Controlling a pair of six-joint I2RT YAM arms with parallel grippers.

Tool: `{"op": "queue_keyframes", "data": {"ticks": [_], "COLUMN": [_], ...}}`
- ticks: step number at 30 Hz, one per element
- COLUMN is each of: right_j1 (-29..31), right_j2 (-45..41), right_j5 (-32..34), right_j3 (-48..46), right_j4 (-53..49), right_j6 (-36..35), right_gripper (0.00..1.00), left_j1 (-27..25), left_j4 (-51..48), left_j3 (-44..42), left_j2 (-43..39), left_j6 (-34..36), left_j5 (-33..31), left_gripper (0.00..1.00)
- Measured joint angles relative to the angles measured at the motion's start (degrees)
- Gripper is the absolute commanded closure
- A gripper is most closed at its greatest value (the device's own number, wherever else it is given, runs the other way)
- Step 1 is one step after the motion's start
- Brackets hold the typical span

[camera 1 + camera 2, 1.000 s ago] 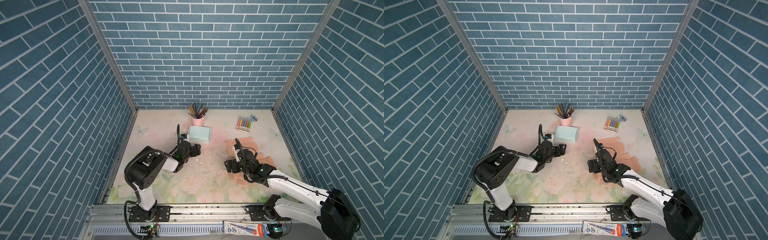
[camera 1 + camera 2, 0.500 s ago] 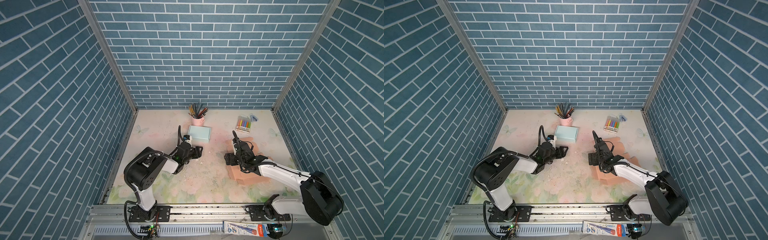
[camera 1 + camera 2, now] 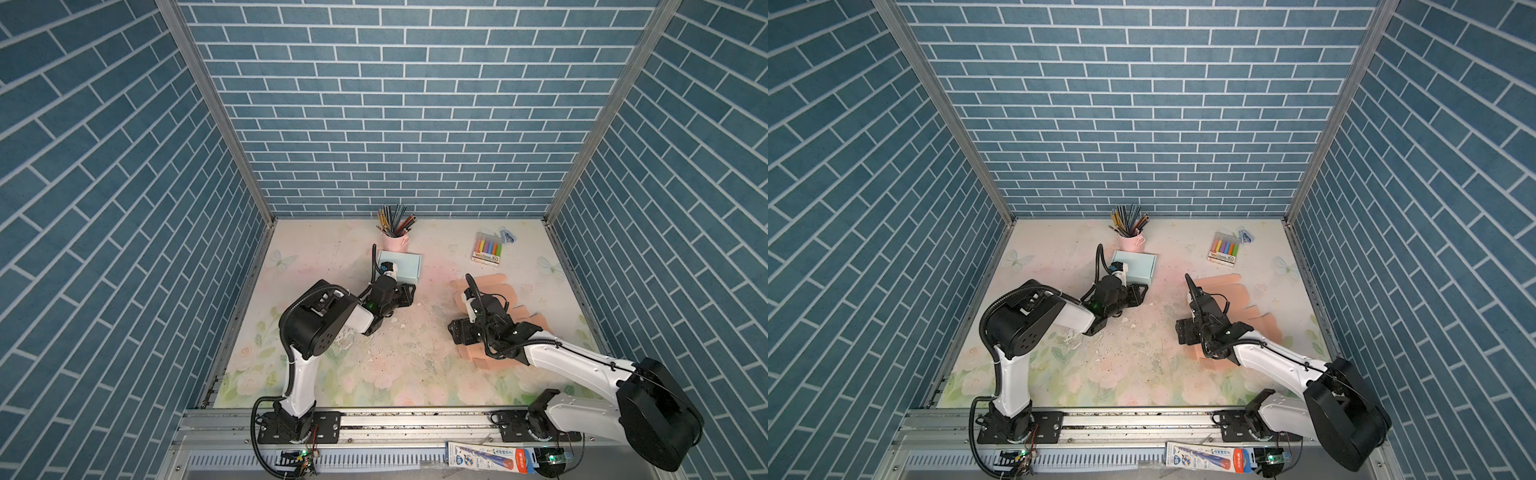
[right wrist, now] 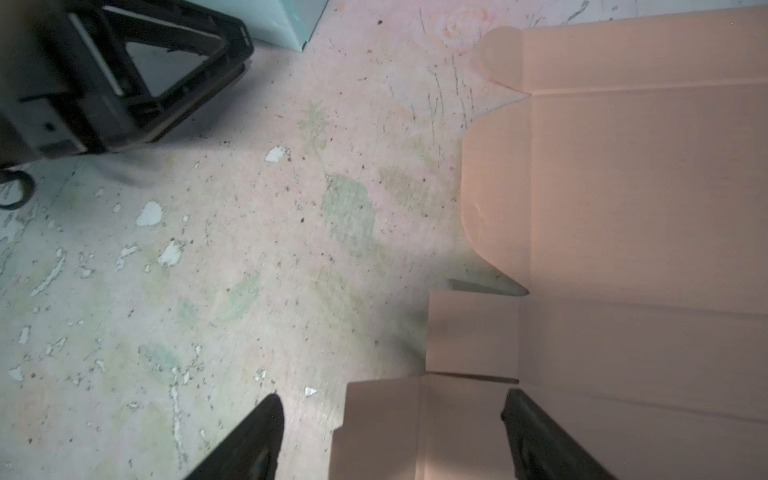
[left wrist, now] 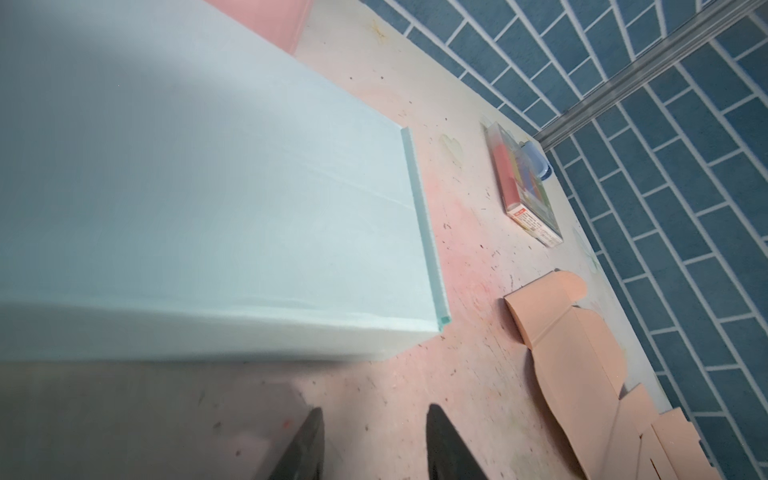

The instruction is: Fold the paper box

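Observation:
The paper box is a flat peach cardboard blank [image 3: 494,282] [image 3: 1225,282] lying unfolded on the right of the floral mat. My right gripper [image 3: 456,332] [image 3: 1183,332] hovers open at the blank's near-left edge. In the right wrist view its jaws [image 4: 390,401] stand wide on either side of a small side flap [image 4: 382,428] without touching it. My left gripper [image 3: 409,293] [image 3: 1142,293] sits low beside a folded light-blue box [image 3: 405,266] [image 5: 208,187]. Its jaws [image 5: 374,409] are apart, with only bare mat between them.
A pink cup of pencils [image 3: 395,239] stands at the back centre, just behind the blue box. A pack of coloured markers [image 3: 488,251] lies at the back right. Brick-patterned walls close in three sides, and a metal rail [image 3: 374,419] runs along the front.
The left gripper's jaws have narrowed from wide to about half. The right gripper stayed close to the blank's near-left edge.

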Motion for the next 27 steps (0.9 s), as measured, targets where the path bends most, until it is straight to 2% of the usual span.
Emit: {"op": "queue_keyframes", "data": {"ticks": [13, 19, 23, 27], "right_j1": [0.8, 0.9, 1.3, 2.8], "right_j2": [-8.8, -9.3, -9.0, -6.8], "right_j5": [-1.3, -1.6, -1.6, -1.3], "right_j3": [-3.6, -3.6, -3.6, -3.6], "right_j4": [-2.5, -3.5, -3.8, -4.1], "right_j6": [3.2, 3.8, 4.1, 4.1], "right_gripper": [0.17, 0.16, 0.16, 0.16], "left_j1": [-0.3, -0.4, -0.4, -0.3], "left_j4": [1.9, 2.1, 3.0, 3.0], "left_j3": [4.5, 4.6, 2.4, -3.5], "left_j2": [4.3, 4.3, 3.2, -1.3], "left_j6": [-2.3, -3.0, -3.0, -2.9], "left_j5": [-4.2, -4.5, -4.6, -4.1], "left_gripper": [0.63, 0.62, 0.62, 0.62]}}
